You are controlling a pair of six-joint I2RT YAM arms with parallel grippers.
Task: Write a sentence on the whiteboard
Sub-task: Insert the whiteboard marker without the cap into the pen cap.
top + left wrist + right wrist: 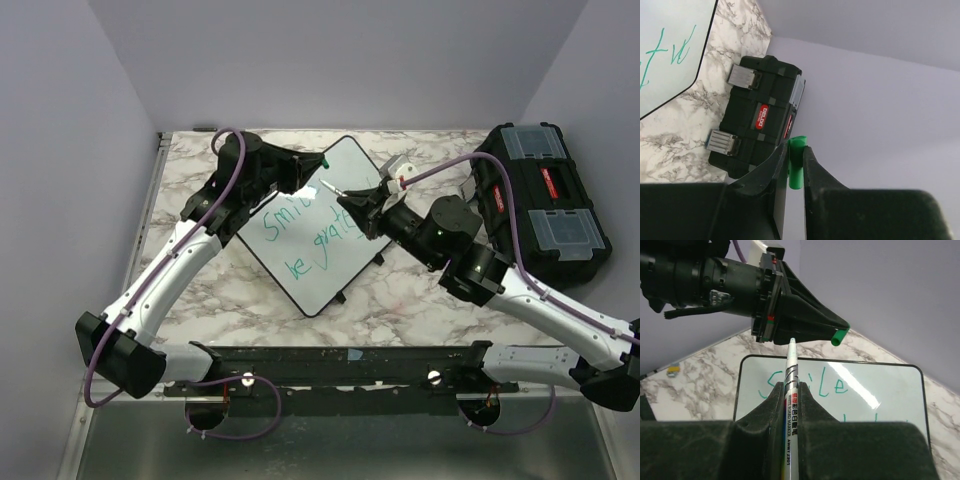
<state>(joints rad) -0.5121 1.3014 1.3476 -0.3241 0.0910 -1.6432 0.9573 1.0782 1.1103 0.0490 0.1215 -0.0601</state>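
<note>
Green sentence [312,225] covers the whiteboard [312,288], lying cornerwise mid-counter [410,290]. Writing looks finished, and capping seems the step in hand. Left pincer [796,154] is clamped on a green cap [840,336]. Right pincer [791,394] is clamped on the marker [791,360], its tip near the cap but apart. Next, line up tip and cap mouth, then push straight. Toolbox [540,205] sits well right; open counter lies nearer.

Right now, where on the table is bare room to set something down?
Bare marble table lies between the whiteboard, the right arm and the base rail; a smaller patch between whiteboard and left arm. Crowded: the board's far end, where left claw with cap and right claw with marker hang close.
</note>
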